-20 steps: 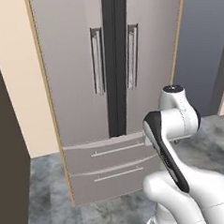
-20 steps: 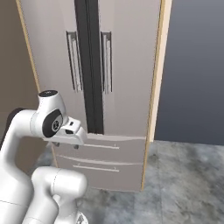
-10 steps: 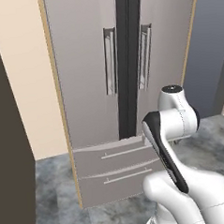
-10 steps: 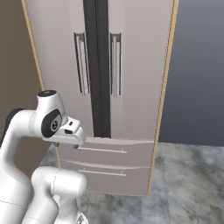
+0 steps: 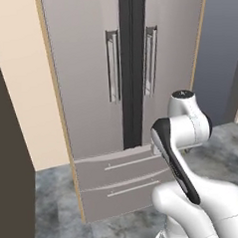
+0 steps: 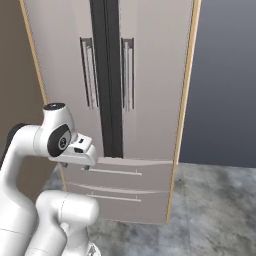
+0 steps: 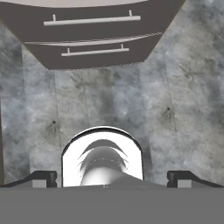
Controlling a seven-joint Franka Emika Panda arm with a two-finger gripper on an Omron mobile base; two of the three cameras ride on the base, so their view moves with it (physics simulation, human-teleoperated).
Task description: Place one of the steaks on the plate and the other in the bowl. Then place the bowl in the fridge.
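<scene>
Here is the tall grey steel French-door fridge (image 5: 124, 90), shut tight, both doors meeting at a dark centre seam. Nothing of its inside can be seen with the doors closed. Left of the fridge in the left base view stands a dark brown cabinet side (image 5: 10, 147), then a cream wall panel (image 5: 24, 82) running up beside the fridge's tan wooden trim. On the doors, the two vertical bar handles (image 5: 114, 66) sit either side of the seam, and below them the two lower drawers (image 5: 120, 183) are stacked, each with a thin horizontal pull. Right of the fridge, a dark blue-grey wall (image 6: 225, 80) falls away, and mottled grey stone floor (image 6: 215, 210) spreads in front.

The white arm is folded up just before the drawers, standing between the cameras and the fridge's lower right part. In the hand view the gripper (image 7: 112, 177) points down at the floor, its two dark fingertips (image 7: 43, 177) set far apart, jaws wide and holding nothing, with the drawers at the top.
</scene>
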